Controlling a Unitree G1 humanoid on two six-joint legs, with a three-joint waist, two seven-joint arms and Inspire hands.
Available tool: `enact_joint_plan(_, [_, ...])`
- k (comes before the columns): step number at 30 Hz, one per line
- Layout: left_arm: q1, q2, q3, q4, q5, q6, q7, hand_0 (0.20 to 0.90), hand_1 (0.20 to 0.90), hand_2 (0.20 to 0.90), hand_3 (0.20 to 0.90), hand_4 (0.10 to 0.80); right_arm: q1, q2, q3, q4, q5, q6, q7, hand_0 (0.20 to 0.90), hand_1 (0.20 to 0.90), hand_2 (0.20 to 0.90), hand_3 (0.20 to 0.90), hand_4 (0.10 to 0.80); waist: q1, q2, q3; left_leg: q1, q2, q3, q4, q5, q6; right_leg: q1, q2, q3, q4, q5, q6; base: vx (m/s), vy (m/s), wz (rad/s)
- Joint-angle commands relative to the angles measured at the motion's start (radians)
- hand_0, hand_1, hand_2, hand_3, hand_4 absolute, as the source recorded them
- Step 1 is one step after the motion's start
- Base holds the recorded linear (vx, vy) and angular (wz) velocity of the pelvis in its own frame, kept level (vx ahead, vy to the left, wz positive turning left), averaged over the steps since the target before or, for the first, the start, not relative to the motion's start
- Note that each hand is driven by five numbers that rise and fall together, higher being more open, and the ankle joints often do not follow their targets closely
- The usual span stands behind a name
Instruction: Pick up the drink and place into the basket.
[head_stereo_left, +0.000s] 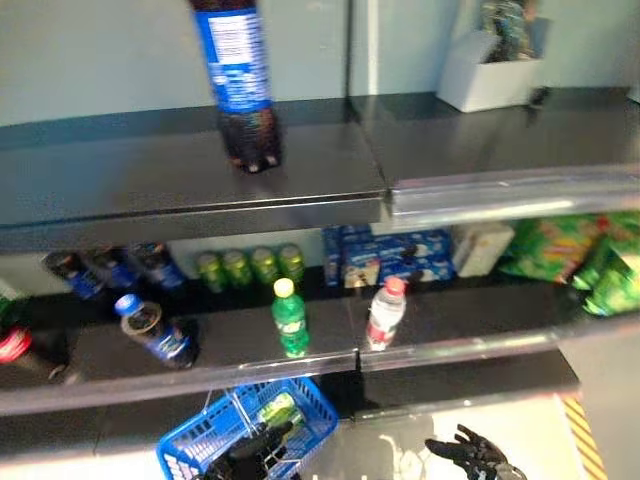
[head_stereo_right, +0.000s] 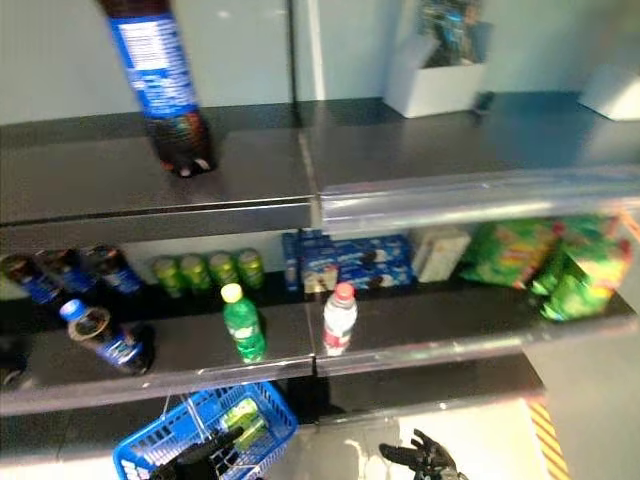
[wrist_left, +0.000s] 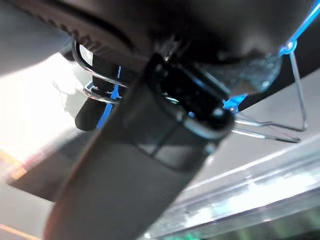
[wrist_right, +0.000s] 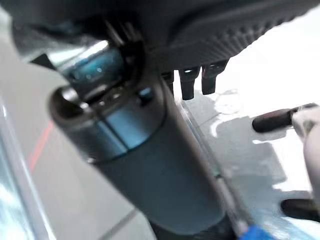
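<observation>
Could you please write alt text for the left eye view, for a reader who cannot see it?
A blue wire basket hangs from the robot's left hand below dark store shelves, with a green snack bag lying inside; the right hand is open and empty. On the middle shelf's front edge stand a green soda bottle and a red-capped clear bottle; a tall cola bottle stands on the top shelf.

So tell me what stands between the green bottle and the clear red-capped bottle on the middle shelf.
Nothing: between the green bottle and the red-capped bottle is bare shelf, per both eye views.
</observation>
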Motion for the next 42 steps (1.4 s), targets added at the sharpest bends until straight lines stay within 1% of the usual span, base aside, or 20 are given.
enact_joint_plan(1, [-0.041,-0.006,0.03,-0.086,-0.048,0.009,-0.121,0.3,0.3,0.3,0.2,0.1,-0.02,-0.013,-0.019,-0.008,0.06,-0.021,-0.037,0.9,0.9,0.9,0.9,0.8,0.021,-0.014,0.011,-0.035,0.104,0.245,0.01,0.042,-0.047,-0.009,-0.047,-0.028,0.004,0.047,0.027,-0.13,-0.072,1.2])
enact_joint_plan(2, [-0.047,-0.01,0.025,-0.077,-0.038,0.01,-0.131,0.3,0.3,0.3,0.2,0.1,-0.017,-0.017,-0.027,-0.004,0.063,-0.028,-0.048,0.9,0.9,0.9,0.9,0.8,0.015,-0.014,0.013,-0.033,0.111,0.285,0.016,0.035,-0.045,-0.007,-0.056,-0.072,0.011,0.037,0.023,-0.155,-0.046,1.39])
enact_joint_plan(3, [-0.046,-0.015,0.025,-0.071,-0.044,0.004,-0.129,0.3,0.3,0.3,0.2,0.1,-0.013,-0.019,-0.032,-0.002,0.05,-0.031,-0.049,0.9,0.9,0.9,0.9,0.8,0.008,-0.015,0.015,-0.03,0.108,0.298,0.031,0.027,-0.042,-0.01,-0.061,-0.093,0.017,0.033,0.018,-0.158,0.005,1.22])
enact_joint_plan(6, [-0.028,-0.028,0.039,-0.057,-0.058,-0.013,-0.15,0.3,0.3,0.3,0.2,0.1,-0.001,-0.034,-0.054,0.022,0.015,-0.056,-0.032,0.9,0.9,0.9,0.9,0.8,-0.005,-0.027,0.01,0.005,0.071,0.308,0.093,-0.012,-0.037,-0.012,-0.08,-0.124,-0.003,0.053,0.017,-0.13,0.037,1.05])
enact_joint_plan(7, [-0.024,-0.028,0.046,-0.059,-0.054,-0.01,-0.155,0.3,0.3,0.3,0.2,0.1,0.004,-0.038,-0.061,0.026,0.006,-0.065,-0.022,0.9,0.9,0.9,0.9,0.8,-0.007,-0.031,0.009,0.014,0.061,0.306,0.121,-0.02,-0.035,-0.009,-0.084,-0.131,-0.013,0.061,0.02,-0.139,0.035,0.93])
enact_joint_plan(9, [-0.012,-0.029,0.058,-0.068,-0.045,-0.008,-0.155,0.3,0.3,0.3,0.2,0.1,0.009,-0.04,-0.066,0.025,-0.015,-0.071,-0.01,0.9,0.9,0.9,0.9,0.8,-0.002,-0.034,-0.003,0.04,0.027,0.283,0.131,-0.043,-0.032,-0.01,-0.087,-0.146,-0.024,0.075,0.026,-0.101,0.042,0.9])
enact_joint_plan(11, [-0.009,-0.026,0.068,-0.072,-0.029,0.0,-0.16,0.3,0.3,0.3,0.2,0.1,0.011,-0.043,-0.071,0.022,-0.012,-0.071,-0.007,0.9,0.9,0.9,0.9,0.8,0.0,-0.031,-0.013,0.064,0.006,0.279,0.124,-0.066,-0.032,-0.009,-0.086,-0.154,-0.037,0.083,0.029,-0.105,0.064,0.99])
enact_joint_plan(14, [-0.007,-0.027,0.061,-0.081,-0.01,0.012,-0.167,0.3,0.3,0.3,0.2,0.1,0.002,-0.045,-0.074,0.023,0.004,-0.066,-0.017,0.9,0.9,0.9,0.9,0.8,0.001,-0.021,-0.028,0.099,-0.005,0.3,0.054,-0.102,-0.032,0.003,-0.082,-0.176,-0.068,0.097,0.039,-0.107,0.145,0.77])
enact_joint_plan(16, [-0.003,-0.024,0.052,-0.075,-0.003,0.011,-0.175,0.3,0.3,0.3,0.2,0.1,-0.001,-0.043,-0.075,0.029,0.015,-0.068,-0.028,0.9,0.9,0.9,0.9,0.8,-0.006,-0.012,-0.033,0.116,0.005,0.331,0.0,-0.096,-0.031,0.005,-0.081,-0.181,-0.063,0.094,0.045,-0.067,0.235,0.38])
enact_joint_plan(20, [-0.007,-0.013,0.047,-0.059,0.014,0.006,-0.184,0.3,0.3,0.3,0.2,0.1,0.009,-0.029,-0.075,0.023,0.025,-0.065,-0.03,0.9,0.9,0.9,0.9,0.8,-0.016,-0.005,-0.035,0.144,0.002,0.342,-0.06,-0.082,-0.026,-0.003,-0.096,-0.182,-0.042,0.101,0.069,-0.043,0.2,0.14])
enact_joint_plan(23, [-0.003,0.001,0.054,-0.051,0.016,0.004,-0.193,0.3,0.3,0.3,0.2,0.1,0.018,-0.017,-0.081,0.014,0.023,-0.056,-0.038,0.9,0.9,0.9,0.9,0.8,-0.019,-0.004,-0.026,0.167,-0.019,0.347,-0.085,-0.088,-0.007,-0.025,-0.126,-0.182,-0.014,0.12,0.103,-0.033,0.212,0.18])
enact_joint_plan(26, [0.005,0.017,0.066,-0.055,0.02,0.007,-0.197,0.3,0.3,0.3,0.2,0.1,0.027,-0.012,-0.087,0.007,0.009,-0.056,-0.027,0.9,0.9,0.9,0.9,0.8,-0.02,-0.017,-0.01,0.173,-0.046,0.354,-0.083,-0.104,0.013,-0.066,-0.168,-0.18,0.014,0.178,0.144,-0.04,0.184,0.04])
enact_joint_plan(29, [0.006,0.033,0.074,-0.059,0.022,0.018,-0.195,0.3,0.3,0.3,0.2,0.1,0.043,-0.004,-0.096,-0.004,0.003,-0.055,-0.033,0.9,0.9,0.9,0.9,0.8,-0.019,-0.031,0.004,0.17,-0.071,0.373,-0.084,-0.116,0.022,-0.101,-0.211,-0.192,-0.004,0.249,0.169,-0.042,0.147,-0.21])
enact_joint_plan(32, [0.001,0.042,0.075,-0.066,0.021,0.017,-0.181,0.3,0.3,0.3,0.2,0.1,0.054,0.006,-0.104,0.002,-0.005,-0.065,-0.024,0.9,0.9,0.9,0.9,0.8,-0.018,-0.042,0.016,0.164,-0.074,0.399,-0.088,-0.118,0.028,-0.14,-0.24,-0.209,0.0,0.306,0.187,-0.071,0.022,-0.49])
enact_joint_plan(33, [0.001,0.043,0.077,-0.067,0.019,0.015,-0.177,0.3,0.3,0.3,0.2,0.1,0.056,0.008,-0.106,0.004,-0.01,-0.069,-0.017,0.9,0.9,0.9,0.9,0.8,-0.014,-0.039,0.02,0.168,-0.07,0.41,-0.092,-0.117,0.032,-0.144,-0.242,-0.209,0.025,0.3,0.189,-0.096,-0.021,-0.54])
enact_joint_plan(34, [-0.002,0.046,0.079,-0.071,0.016,0.014,-0.172,0.3,0.3,0.3,0.2,0.1,0.056,0.009,-0.105,0.006,-0.009,-0.072,-0.012,0.9,0.9,0.9,0.9,0.8,-0.013,-0.035,0.021,0.161,-0.063,0.417,-0.092,-0.11,0.039,-0.147,-0.238,-0.194,0.068,0.282,0.182,-0.127,-0.045,-0.46])
enact_joint_plan(36, [-0.011,0.046,0.072,-0.078,0.006,0.008,-0.169,0.3,0.3,0.3,0.2,0.1,0.053,0.009,-0.105,0.012,-0.001,-0.079,-0.003,0.9,0.9,0.9,0.9,0.8,-0.014,-0.026,0.015,0.126,-0.048,0.422,-0.081,-0.093,0.055,-0.133,-0.216,-0.145,0.138,0.228,0.157,-0.181,-0.115,-0.22])
enact_joint_plan(38, [-0.032,0.038,0.058,-0.075,-0.018,-0.008,-0.142,0.3,0.3,0.3,0.2,0.1,0.043,0.014,-0.102,0.03,0.005,-0.089,0.001,0.9,0.9,0.9,0.9,0.8,-0.012,-0.03,-0.002,0.087,-0.046,0.415,-0.077,-0.088,0.07,-0.092,-0.195,-0.102,0.126,0.19,0.139,-0.19,-0.233,0.0])
enact_joint_plan(41, [-0.048,0.035,0.056,-0.073,-0.019,-0.01,-0.12,0.3,0.3,0.3,0.2,0.1,0.034,0.023,-0.092,0.038,0.005,-0.088,0.006,0.9,0.9,0.9,0.9,0.8,-0.006,-0.037,-0.02,0.068,-0.046,0.407,-0.079,-0.083,0.068,-0.06,-0.186,-0.097,0.072,0.175,0.135,-0.091,-0.251,-0.15])
enact_joint_plan(42, [-0.053,0.036,0.056,-0.072,-0.019,-0.01,-0.113,0.3,0.3,0.3,0.2,0.1,0.031,0.027,-0.085,0.04,0.007,-0.085,0.006,0.9,0.9,0.9,0.9,0.8,-0.006,-0.038,-0.024,0.066,-0.043,0.405,-0.077,-0.082,0.066,-0.049,-0.18,-0.095,0.057,0.157,0.136,-0.066,-0.295,-0.65])
